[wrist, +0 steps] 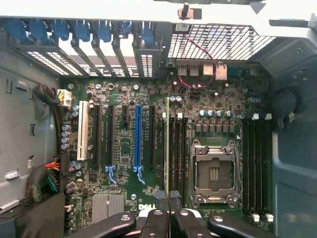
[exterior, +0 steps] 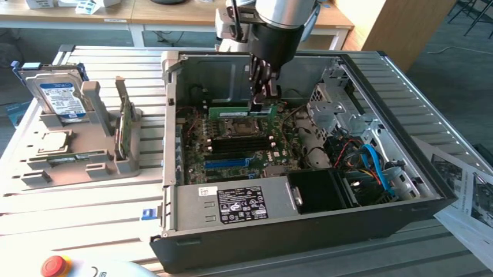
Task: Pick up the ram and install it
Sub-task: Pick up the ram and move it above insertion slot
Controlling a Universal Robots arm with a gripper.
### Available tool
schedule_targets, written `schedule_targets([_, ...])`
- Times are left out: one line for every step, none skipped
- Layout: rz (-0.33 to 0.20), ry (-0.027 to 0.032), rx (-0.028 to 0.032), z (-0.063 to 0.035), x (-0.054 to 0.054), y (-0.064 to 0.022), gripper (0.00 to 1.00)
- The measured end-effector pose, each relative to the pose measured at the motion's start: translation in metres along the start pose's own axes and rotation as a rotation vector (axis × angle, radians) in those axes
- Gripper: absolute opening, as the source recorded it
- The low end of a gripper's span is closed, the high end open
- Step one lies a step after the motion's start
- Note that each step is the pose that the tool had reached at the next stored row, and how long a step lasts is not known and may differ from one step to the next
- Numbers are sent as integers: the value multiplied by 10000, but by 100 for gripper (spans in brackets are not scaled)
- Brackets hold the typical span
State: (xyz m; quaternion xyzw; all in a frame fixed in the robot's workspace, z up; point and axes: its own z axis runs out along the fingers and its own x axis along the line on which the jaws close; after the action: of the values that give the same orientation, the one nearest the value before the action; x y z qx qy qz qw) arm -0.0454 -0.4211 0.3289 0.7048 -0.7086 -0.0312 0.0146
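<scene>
The pincer (exterior: 262, 103) grips the ram (exterior: 235, 112) tightly, holding it on edge over the motherboard (wrist: 124, 148) marked "DELL".

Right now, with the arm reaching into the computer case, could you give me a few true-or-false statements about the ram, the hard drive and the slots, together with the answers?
1. The gripper is shut on the ram inside the computer case, above the motherboard. True.
2. The hard drive lies inside the case. False: it stands upright in the grey holder outside the case, on the exterior view's left.
3. A card is plugged into the long blue slot. False: this slot is empty.
4. A red button sits outside the case. True.
</scene>
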Motion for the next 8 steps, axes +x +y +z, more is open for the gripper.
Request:
schedule_targets([0, 2, 0, -16, 0, 1, 12])
schedule_targets([0, 3, 0, -31, -1, 2, 12])
schedule_targets([0, 4, 0, -44, -1, 3, 12])
schedule_targets([0, 5, 0, -54, -1, 3, 12])
schedule_targets([0, 6, 0, -65, -1, 4, 12])
schedule_targets([0, 8, 0, -78, -2, 5, 12])
schedule_targets([0, 9, 1, -91, -2, 6, 12])
schedule_targets([0, 11, 0, -105, -2, 7, 12])
